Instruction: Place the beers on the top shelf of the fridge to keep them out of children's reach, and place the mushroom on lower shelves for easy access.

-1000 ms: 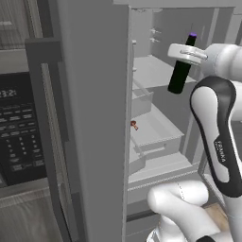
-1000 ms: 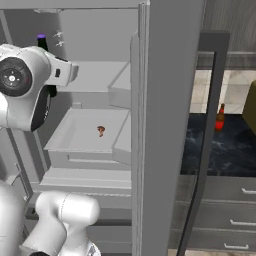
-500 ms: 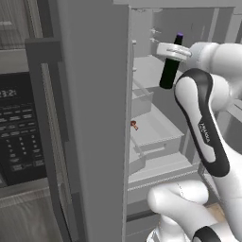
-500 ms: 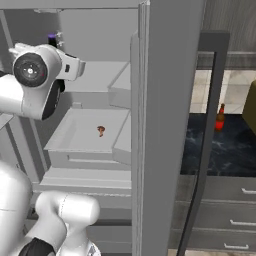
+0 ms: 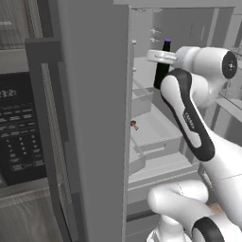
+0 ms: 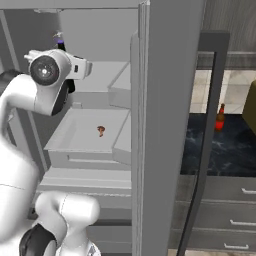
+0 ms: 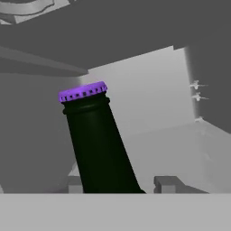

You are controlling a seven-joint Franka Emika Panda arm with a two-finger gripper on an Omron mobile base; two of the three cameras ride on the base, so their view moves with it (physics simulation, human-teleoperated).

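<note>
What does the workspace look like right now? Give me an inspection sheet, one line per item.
Surface: fridge open, pale grey interior; top shelf bare where visible.
Job's things: green bottle with purple cap, upright, held up at top-shelf level; mushroom lying on the lower shelf with the drawer front; red bottle with brown neck standing on the dark counter outside the fridge.
Clutter: olive-green object on the dark counter.
Grippers: gripper shut on the green bottle, one fingertip on each side of its body.
Cables: nothing seen.
Surroundings: black microwave with keypad left of the fridge; grey drawers under the counter.
</note>
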